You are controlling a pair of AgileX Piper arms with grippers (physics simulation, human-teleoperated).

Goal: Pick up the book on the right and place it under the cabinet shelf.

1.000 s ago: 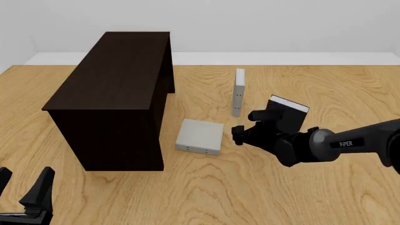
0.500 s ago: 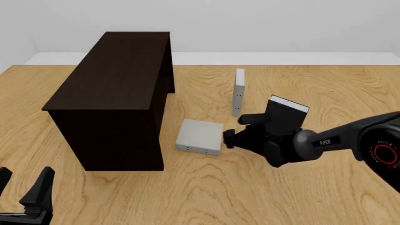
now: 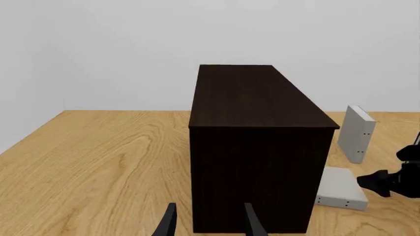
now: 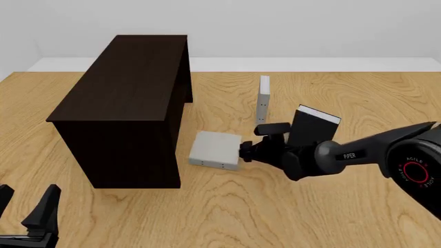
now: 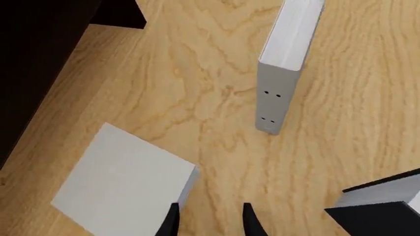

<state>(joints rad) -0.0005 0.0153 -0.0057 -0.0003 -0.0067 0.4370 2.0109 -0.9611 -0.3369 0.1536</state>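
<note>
The right gripper [image 4: 253, 140] has slid left through mid-frame, nudging the flat grey book [image 4: 216, 150] toward the cabinet shelf [image 4: 124, 103]; its jaws are spread and grasp nothing, so next they likely must keep pushing the book left.

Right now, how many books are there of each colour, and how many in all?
Grey books: 2, one lying flat and one standing up
Black books: 1, standing up
Total: 3 books
</note>
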